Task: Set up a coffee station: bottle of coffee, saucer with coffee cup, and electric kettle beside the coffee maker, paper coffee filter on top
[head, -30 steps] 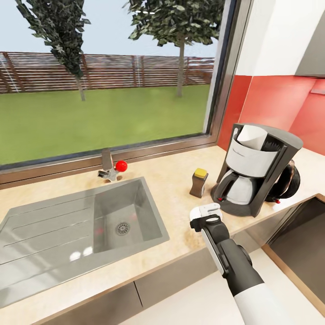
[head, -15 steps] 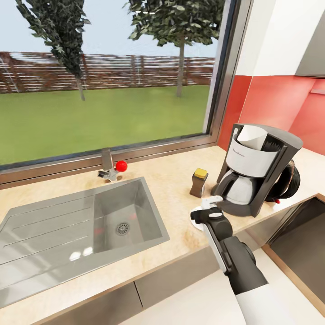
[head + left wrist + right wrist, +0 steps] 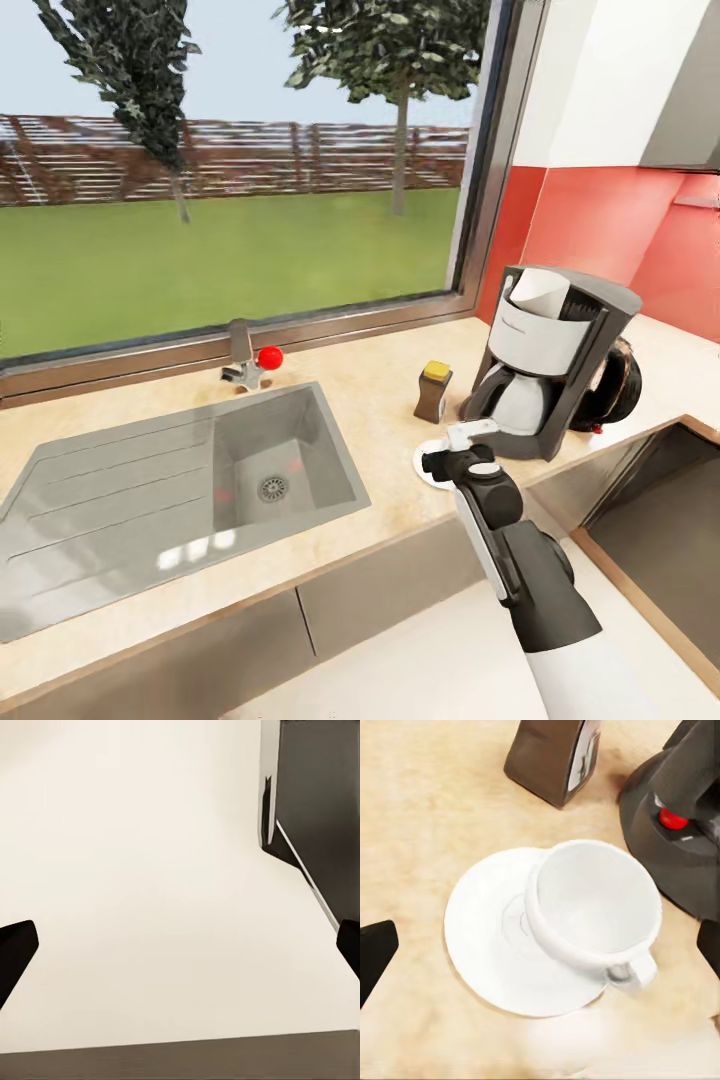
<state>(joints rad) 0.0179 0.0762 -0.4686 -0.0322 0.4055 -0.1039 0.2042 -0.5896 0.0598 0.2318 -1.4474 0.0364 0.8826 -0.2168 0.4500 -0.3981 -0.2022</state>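
Note:
On the kitchen countertop the coffee maker stands at the right, with the paper coffee filter in its top basket. The bottle of coffee stands just left of it, and the electric kettle shows behind its right side. In front lies the saucer, and the coffee cup sits on it, off-centre toward the machine. My right gripper hovers open above the cup, fingers wide apart. The right gripper hides most of the saucer in the head view. My left gripper is open over a pale surface.
A steel sink with a drainboard fills the left of the counter. A tap with a red knob stands behind it, under a wide window. A red wall panel backs the coffee maker. A dark cabinet front stands at the right.
The head view has shifted a little. My right gripper has moved slightly toward the coffee maker, and the saucer's edge shows beside it.

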